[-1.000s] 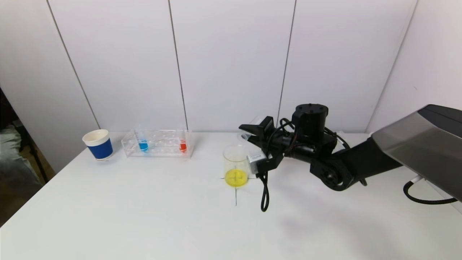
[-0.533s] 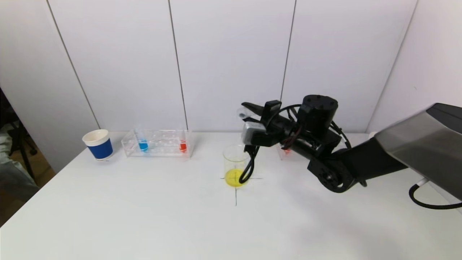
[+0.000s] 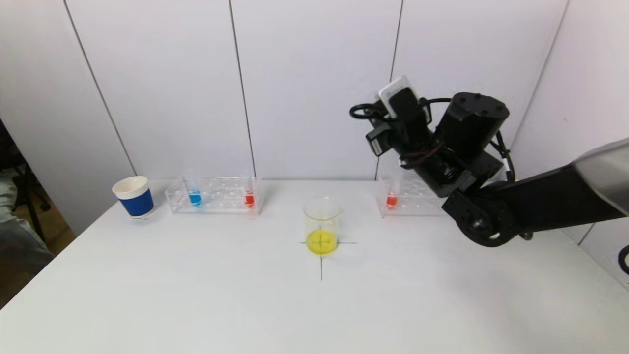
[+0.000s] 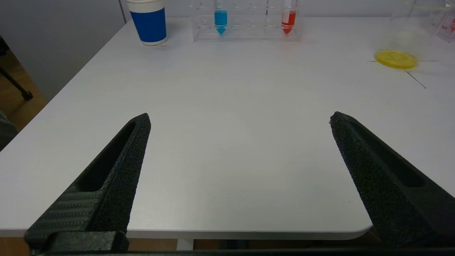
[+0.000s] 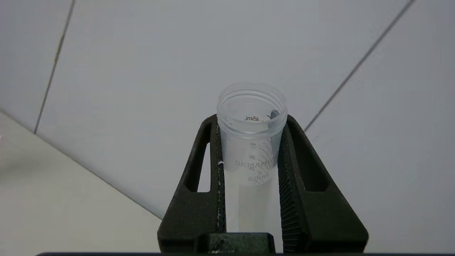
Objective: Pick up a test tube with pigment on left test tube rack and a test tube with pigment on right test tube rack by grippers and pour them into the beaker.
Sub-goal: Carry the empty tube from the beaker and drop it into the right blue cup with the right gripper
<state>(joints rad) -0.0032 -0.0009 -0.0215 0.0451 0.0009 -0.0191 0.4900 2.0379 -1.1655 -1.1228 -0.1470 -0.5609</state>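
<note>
The beaker stands mid-table with yellow liquid in its bottom. My right gripper is raised high above the right test tube rack, to the right of the beaker. It is shut on an empty clear test tube whose open mouth points up. In the head view the right gripper hides that tube. A red tube stands in the right rack. The left test tube rack holds a blue tube and a red tube. My left gripper hangs open over the table's near edge.
A blue paper cup stands left of the left rack. A black cross is marked on the table under the beaker. The wall runs close behind both racks. The right arm's elbow hangs low over the table at the right.
My right gripper has swung up and to the right from beside the beaker's rim, turning the tube from tipped to mouth-up. The right rack has come into view.
</note>
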